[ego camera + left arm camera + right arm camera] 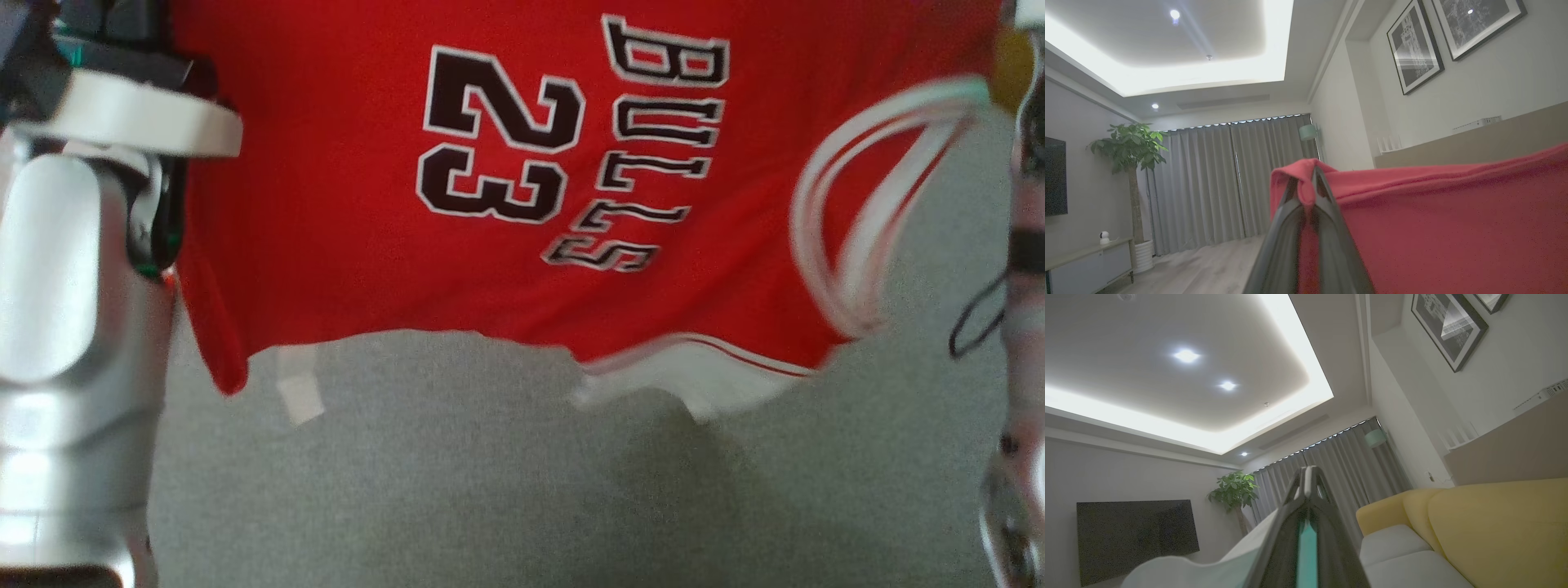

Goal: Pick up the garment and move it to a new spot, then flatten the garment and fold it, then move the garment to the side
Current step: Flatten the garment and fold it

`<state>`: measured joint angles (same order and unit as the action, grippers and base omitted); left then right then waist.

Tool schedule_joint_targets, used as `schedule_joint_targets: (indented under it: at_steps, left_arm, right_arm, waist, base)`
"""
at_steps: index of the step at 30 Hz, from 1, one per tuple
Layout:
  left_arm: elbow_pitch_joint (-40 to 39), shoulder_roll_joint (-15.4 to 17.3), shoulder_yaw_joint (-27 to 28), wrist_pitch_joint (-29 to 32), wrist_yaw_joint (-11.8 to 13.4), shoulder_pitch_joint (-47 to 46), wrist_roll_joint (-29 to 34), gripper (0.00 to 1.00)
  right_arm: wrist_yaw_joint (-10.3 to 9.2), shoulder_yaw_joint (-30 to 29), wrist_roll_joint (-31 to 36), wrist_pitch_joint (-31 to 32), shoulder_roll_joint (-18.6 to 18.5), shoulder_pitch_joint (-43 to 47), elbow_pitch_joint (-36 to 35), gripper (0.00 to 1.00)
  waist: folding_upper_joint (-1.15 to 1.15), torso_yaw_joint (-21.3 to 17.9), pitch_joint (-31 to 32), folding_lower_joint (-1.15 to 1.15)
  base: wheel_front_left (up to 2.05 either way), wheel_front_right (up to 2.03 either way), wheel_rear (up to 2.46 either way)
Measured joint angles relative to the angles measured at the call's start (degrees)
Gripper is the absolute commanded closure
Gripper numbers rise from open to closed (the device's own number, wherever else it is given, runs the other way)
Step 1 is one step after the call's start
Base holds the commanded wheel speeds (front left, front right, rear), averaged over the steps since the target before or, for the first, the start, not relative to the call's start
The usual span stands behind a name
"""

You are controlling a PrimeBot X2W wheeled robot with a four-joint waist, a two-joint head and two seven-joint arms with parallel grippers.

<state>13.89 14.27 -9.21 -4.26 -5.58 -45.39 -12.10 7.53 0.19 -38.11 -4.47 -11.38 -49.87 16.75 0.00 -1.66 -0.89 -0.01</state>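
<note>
Jaws of the left gripper (pixel 1306 185) pinch an edge of a red cloth basketball jersey (pixel 343 212); right gripper (pixel 1308 473) jaws press together (hold unclear).

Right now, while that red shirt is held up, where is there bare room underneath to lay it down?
Free: the grey surface below the hem of the jersey, bordered by the left arm and the right arm; also a narrow strip right of the armhole. A white tag hangs from the hem near its left. Crowded: the upper half, where the jersey hangs.
</note>
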Motion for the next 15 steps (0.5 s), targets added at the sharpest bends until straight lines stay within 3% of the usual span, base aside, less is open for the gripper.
schedule_joint_targets:
  at_steps: [5, 10, 15]
  left_arm:
    - [7.9, -0.6, -1.0, 0.5, 0.3, -6.5, 0.9, 1.00]
    - [15.2, -1.7, 0.3, -6.5, 2.7, -17.8, 1.7, 1.00]
    - [19.1, -3.9, 2.1, -10.2, 3.6, -24.5, 0.6, 1.00]
  right_arm:
    - [0.00, -0.2, 5.4, -1.5, 1.2, -9.7, 8.6, 1.00]
    - [0.00, -2.0, 10.4, -8.0, 1.9, -21.8, 17.6, 1.00]
    - [0.00, -3.8, 11.5, -10.0, 1.6, -29.3, 21.4, 1.00]
  waist:
    - [0.00, -0.1, -5.5, 0.02]
    - [0.00, -0.7, -11.1, 0.03]
    - [0.00, -1.9, -14.5, 0.03]
  base:
    - [0.00, 0.00, 0.00]
    - [0.00, 0.00, 0.00]
    - [0.00, 0.00, 0.00]
